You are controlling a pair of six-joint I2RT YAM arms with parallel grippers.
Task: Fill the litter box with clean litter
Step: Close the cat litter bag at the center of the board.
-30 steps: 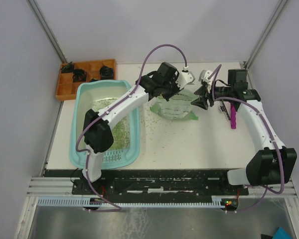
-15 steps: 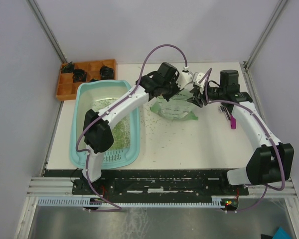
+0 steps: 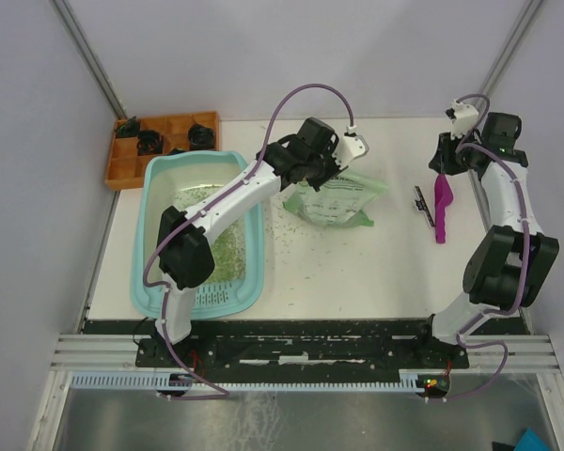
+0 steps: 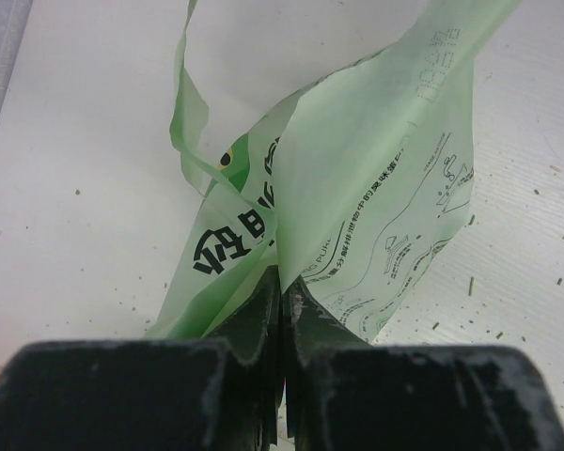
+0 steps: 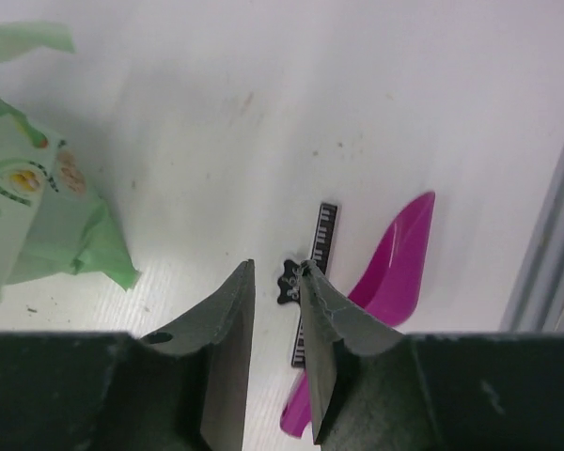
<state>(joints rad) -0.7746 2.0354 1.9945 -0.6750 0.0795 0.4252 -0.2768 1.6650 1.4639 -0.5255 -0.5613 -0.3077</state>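
1. The box (image 3: 188, 159) sits at the worktop's left edge. Litter (image 3: 228, 252) covers only part of its floor, so filling looks partly done.
2. The left gripper (image 4: 282, 282) pinches the bag (image 4: 385, 188) near the middle of the far edge (some litter lies spilled around it).
3. The right gripper (image 5: 277, 272), fingers slightly parted and empty, hovers above the scoop (image 5: 395, 258) at the right edge.
4. Left to do: get more litter into the box.

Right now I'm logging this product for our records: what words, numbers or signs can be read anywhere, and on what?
Large black characters on the bag: folded and partly hidden, not readable.
Small black print and diagrams on the bag: too small to read.
Faint stamped line near the bag's top edge: blurred.
The black strip beside the magenta scoop: white tick marks only, no legible numbers.
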